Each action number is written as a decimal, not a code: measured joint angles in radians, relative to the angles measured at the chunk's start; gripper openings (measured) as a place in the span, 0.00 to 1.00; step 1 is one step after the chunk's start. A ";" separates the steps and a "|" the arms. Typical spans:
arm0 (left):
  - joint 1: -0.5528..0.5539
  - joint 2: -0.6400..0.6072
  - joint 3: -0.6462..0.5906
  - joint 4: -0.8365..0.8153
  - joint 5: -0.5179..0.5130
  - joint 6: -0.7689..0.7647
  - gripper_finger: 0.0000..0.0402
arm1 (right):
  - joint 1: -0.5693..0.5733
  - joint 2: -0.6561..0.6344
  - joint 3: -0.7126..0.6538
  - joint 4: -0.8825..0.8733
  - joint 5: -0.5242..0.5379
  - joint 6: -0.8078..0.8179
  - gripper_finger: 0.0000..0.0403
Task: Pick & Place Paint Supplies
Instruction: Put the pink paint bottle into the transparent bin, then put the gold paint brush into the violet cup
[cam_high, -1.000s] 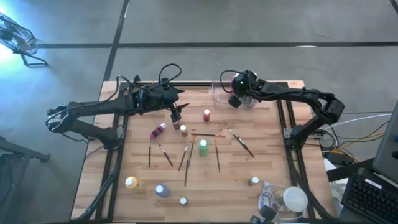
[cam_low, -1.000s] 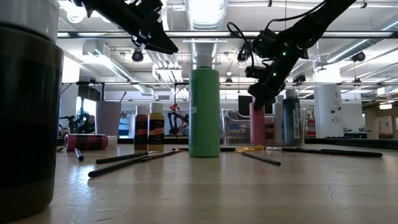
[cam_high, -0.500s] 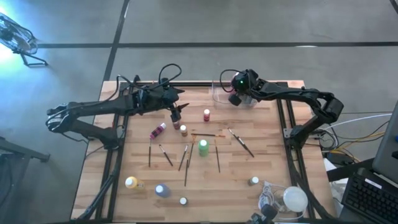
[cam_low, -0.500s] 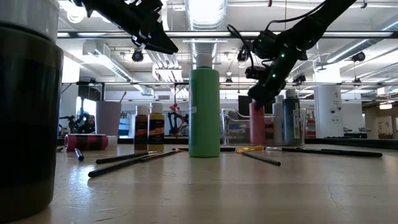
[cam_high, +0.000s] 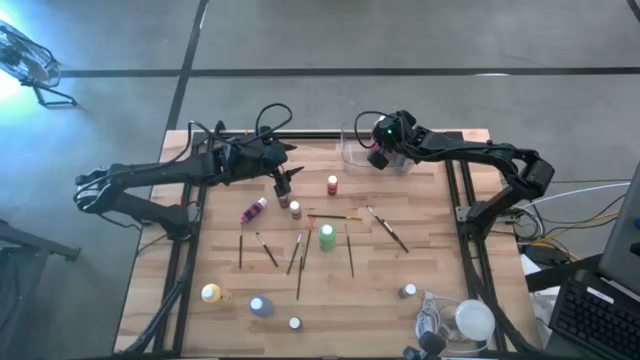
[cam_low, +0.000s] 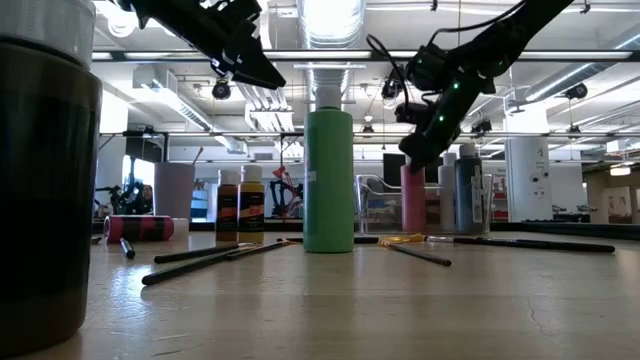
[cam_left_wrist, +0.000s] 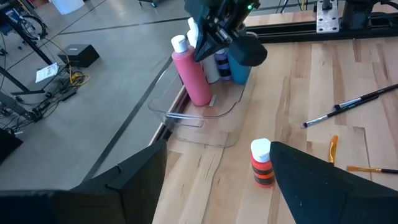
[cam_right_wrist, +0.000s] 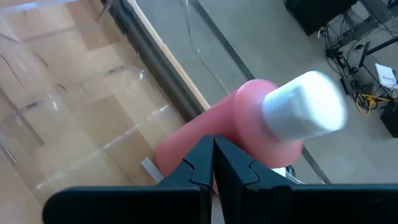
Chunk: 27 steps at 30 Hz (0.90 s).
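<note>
Right gripper (cam_high: 374, 161) hangs over the clear tray (cam_left_wrist: 200, 132) at the table's 1 o'clock edge in the high view. In its wrist view the fingertips (cam_right_wrist: 202, 155) are pressed together with nothing between them, so we call it clenched and empty. The pink bottle (cam_left_wrist: 193, 76) stands upright inside the tray, just beyond those tips, with a blue bottle (cam_left_wrist: 239, 67) close beside it in the same tray. Left gripper (cam_high: 283, 187) hovers above the table at about 11 o'clock from the centre. Its fingers (cam_left_wrist: 323, 183) are spread wide, so it is released and carrying nothing. A small red bottle (cam_left_wrist: 261, 163) with a white cap stands upright on the wood between and past the left fingers, apart from them. We see the green bottle (cam_high: 326, 237) upright near the table's centre. The purple bottle (cam_high: 253, 211) lies on its side at 9 o'clock of the green one, and a brown bottle (cam_high: 295, 210) stands at its 11 o'clock. The yellow bottle (cam_high: 211, 293) and another blue bottle (cam_high: 260, 306) sit toward the 7 o'clock corner, and a dark bottle (cam_high: 295, 323) is at the 6 o'clock edge. Thin paintbrushes (cam_high: 349, 252) lie scattered flat around the green bottle. The longest brush (cam_high: 387, 229) lies at its 3 o'clock, well apart from the tray.
</note>
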 joint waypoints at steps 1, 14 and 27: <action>0.000 0.000 0.000 0.000 0.000 0.000 0.72 | 0.010 -0.013 0.000 -0.011 0.000 0.002 0.02; -0.017 -0.158 -0.043 -0.039 0.341 -0.016 0.72 | 0.343 -0.325 0.012 -0.161 -0.240 0.178 0.02; -0.027 -0.645 -0.228 -0.045 0.379 -0.036 0.72 | 0.642 -0.626 0.009 -0.350 -0.240 0.347 0.02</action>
